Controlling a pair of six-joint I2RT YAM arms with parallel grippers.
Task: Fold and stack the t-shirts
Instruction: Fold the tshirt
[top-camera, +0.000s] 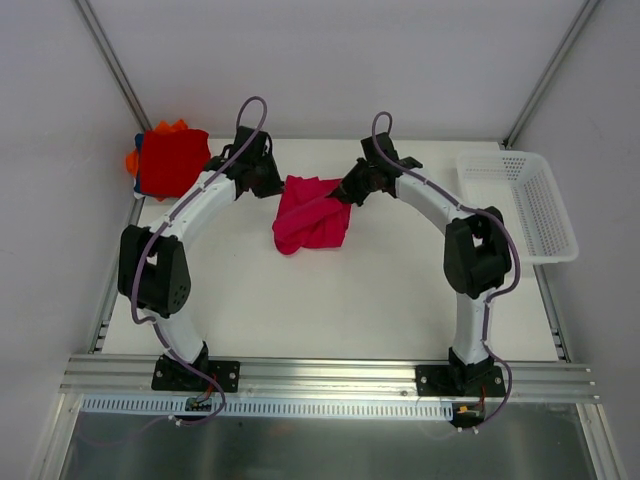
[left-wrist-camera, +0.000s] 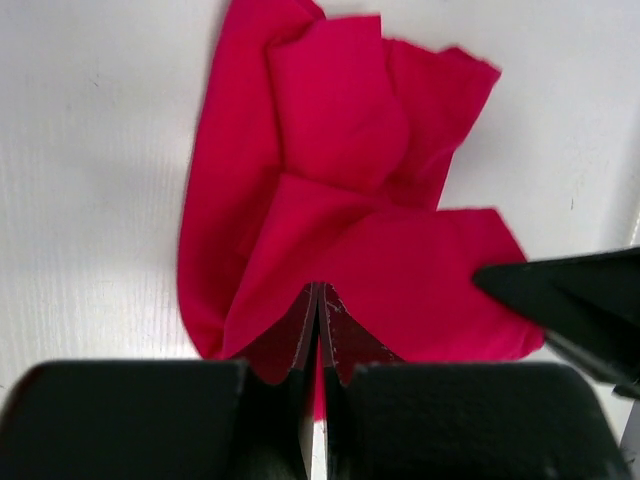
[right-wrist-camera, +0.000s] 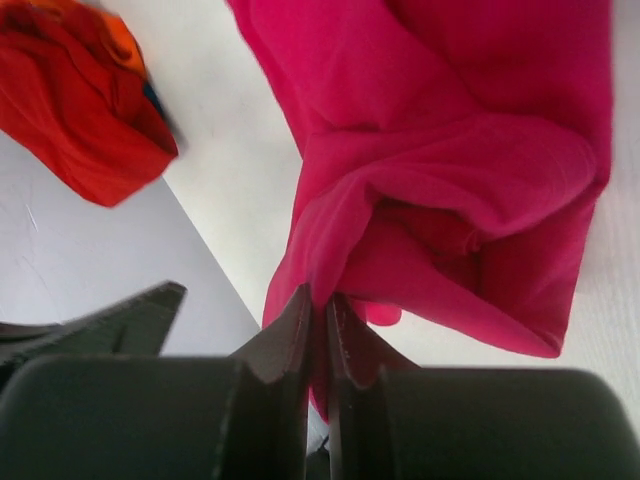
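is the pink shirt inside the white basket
No, the pink t-shirt is over the middle of the table, well apart from the white basket at the right edge.

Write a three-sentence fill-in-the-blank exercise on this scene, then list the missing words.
1. The left end effector and right end effector are both ____ on the crumpled crimson-pink cloth t-shirt.
2. The white perforated plastic basket sits at the far ____ edge of the white table.
3. The pile of bright red and orange cloth t-shirts lies at the table's far ____ corner.
Missing words: shut; right; left.
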